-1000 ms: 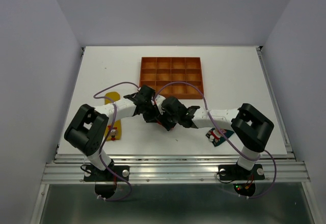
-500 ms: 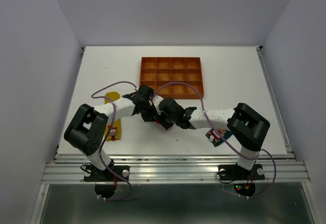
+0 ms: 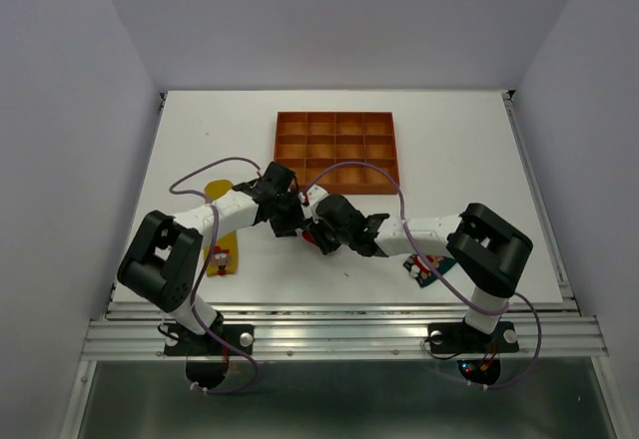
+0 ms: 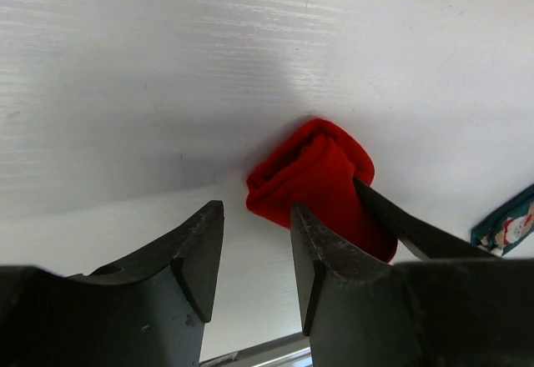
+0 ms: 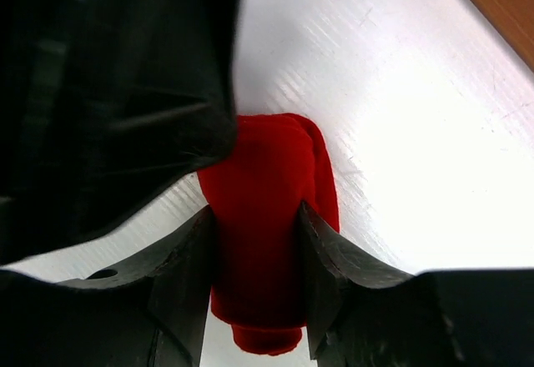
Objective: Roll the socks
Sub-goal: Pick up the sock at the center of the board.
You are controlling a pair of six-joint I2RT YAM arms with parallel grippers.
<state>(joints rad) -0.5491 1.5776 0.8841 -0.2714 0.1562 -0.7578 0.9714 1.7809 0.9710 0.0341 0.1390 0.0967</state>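
At mid-table, red sock mostly hidden from above; right claw pinches it, left claw parted, empty

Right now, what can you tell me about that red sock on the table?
The red sock is soft, plain red fabric, rolled into a small thick bundle with folded layers showing at one end. It lies on the white table, near the orange tray. The right arm's jaws press on it from both sides; the left arm's jaws stand open beside it, holding nothing.
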